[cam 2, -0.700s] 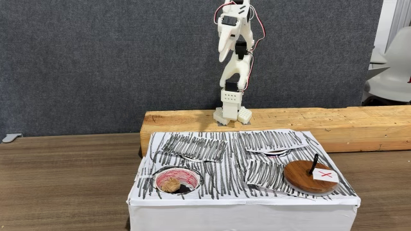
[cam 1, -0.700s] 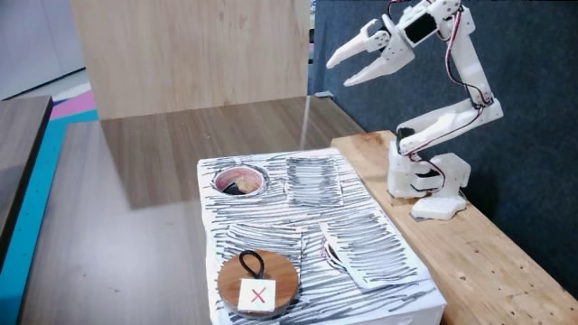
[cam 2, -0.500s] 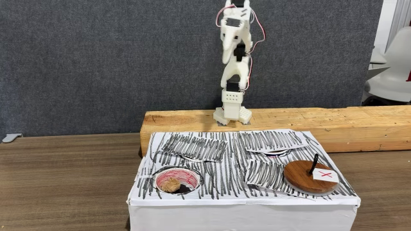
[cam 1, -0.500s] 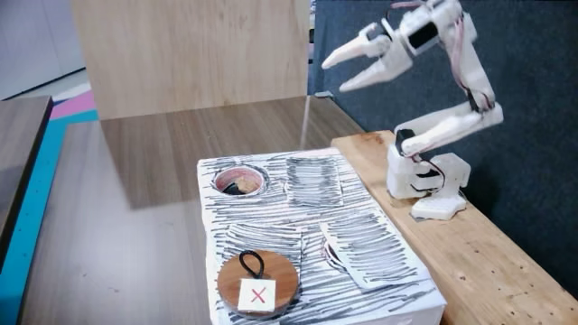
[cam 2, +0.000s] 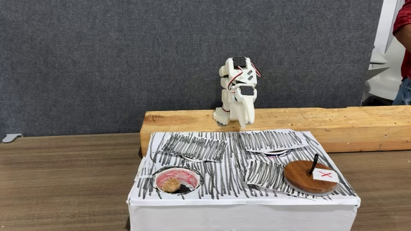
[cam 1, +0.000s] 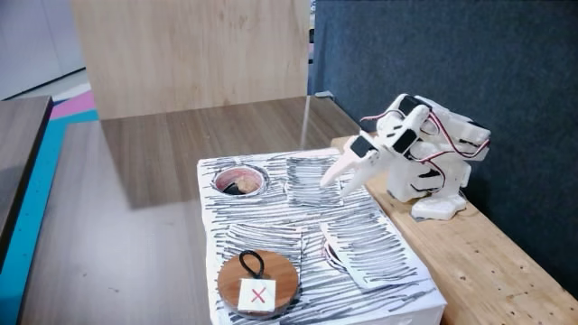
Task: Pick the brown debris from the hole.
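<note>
Fixed views inspected, findings entered left to right.

Found at left on top of the striped box point(cam 2: 244, 215): the hole point(cam 2: 158, 175), pinkish rim, dark floor. Seen inside it, against the near-left wall: the brown debris point(cam 2: 170, 185), one tan lump. Cannot tell whether the dark patch beside it hides more.

Found at centre, on the wooden beam point(cam 2: 359, 122) behind the box: the arm, folded low, with the gripper point(cam 1: 335, 185) angled down over the back edge of the box. Judged slightly parted and holding nothing. Well apart from the hole.

Found at right: the wooden disc point(cam 2: 307, 181) with black loop and red X label, lying off the hole, and just left of it a torn paper flap point(cam 2: 264, 172). Noted at the far right edge: part of a person point(cam 2: 404, 38) in red.

Step in hand, as judged: reach toward the hole. Recommended:
- Swing across the box top high enough to clear the loose paper.
- Widen the fingers before descent.
- Come down steeply inside the rim, straddling the lump without scraping the wall.
- Close gently, since the lump looks rough and crumbly, then lift straight up.

Counted: one hole, one visible lump, one disc, one box, one beam, one gripper.
</note>
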You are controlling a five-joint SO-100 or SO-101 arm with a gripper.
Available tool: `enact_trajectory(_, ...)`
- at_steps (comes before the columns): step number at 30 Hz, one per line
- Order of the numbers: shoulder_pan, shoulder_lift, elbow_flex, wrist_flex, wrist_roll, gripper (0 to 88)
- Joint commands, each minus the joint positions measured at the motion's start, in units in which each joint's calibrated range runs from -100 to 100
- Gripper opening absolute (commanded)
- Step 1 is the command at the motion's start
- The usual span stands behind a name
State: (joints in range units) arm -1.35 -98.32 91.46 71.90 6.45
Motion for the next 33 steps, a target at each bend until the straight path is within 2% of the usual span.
enact_trajectory(1,-0.2,-0.3,-0.1,-0.5,0.0,25.5)
enact_trajectory(16,-0.5,-0.3,-0.3,-0.8,0.0,26.1)
enact_trajectory(19,-0.6,-0.3,-0.2,-0.8,0.2,29.9)
enact_trajectory(25,0.1,-0.3,-0.1,-0.8,1.7,45.9)
enact_trajectory(28,0.1,-0.3,0.9,-0.8,1.7,51.1)
enact_trajectory(33,0.1,-0.4,0.9,-0.8,1.7,50.0)
